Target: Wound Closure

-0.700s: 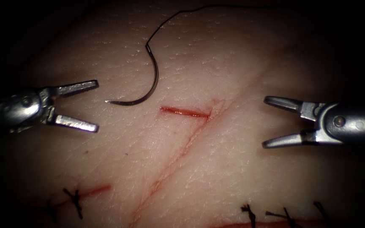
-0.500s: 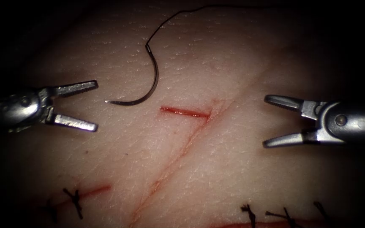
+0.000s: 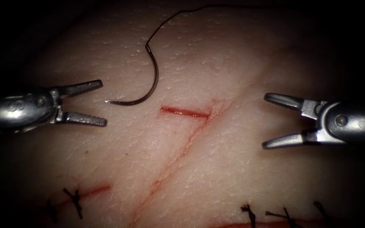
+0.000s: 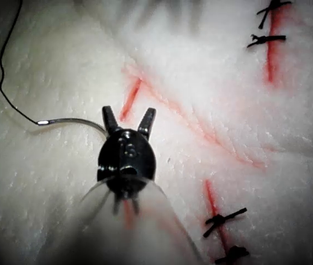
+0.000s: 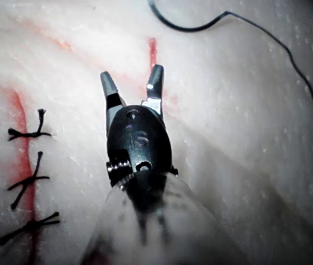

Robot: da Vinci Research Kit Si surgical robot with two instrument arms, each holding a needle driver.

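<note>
**Reaching for a free needle beside the open cut**

Lying loose on the tissue [image 3: 241,177], the needle [image 3: 148,86] rests up and to the left of the short red cut [image 3: 185,112], not in the tissue. Its point faces the left tool [image 3: 102,102], and its swaged end carries the thread [image 3: 170,19], which trails away toward the top. The left tool has edged closer to the needle's point than it was a moment ago, and its jaws are spread a little less; they hold nothing. The right tool [image 3: 263,121] waits well to the right of the cut, jaws wide apart and empty.

A sound pickup would probably take the needle on its body, back from the point, with the curve square to the jaws.

The needle is dark, slim and strongly curved. Whether its point just touches the skin is hard to tell. Tied stitches [image 3: 76,198] close other cuts nearby.
</note>
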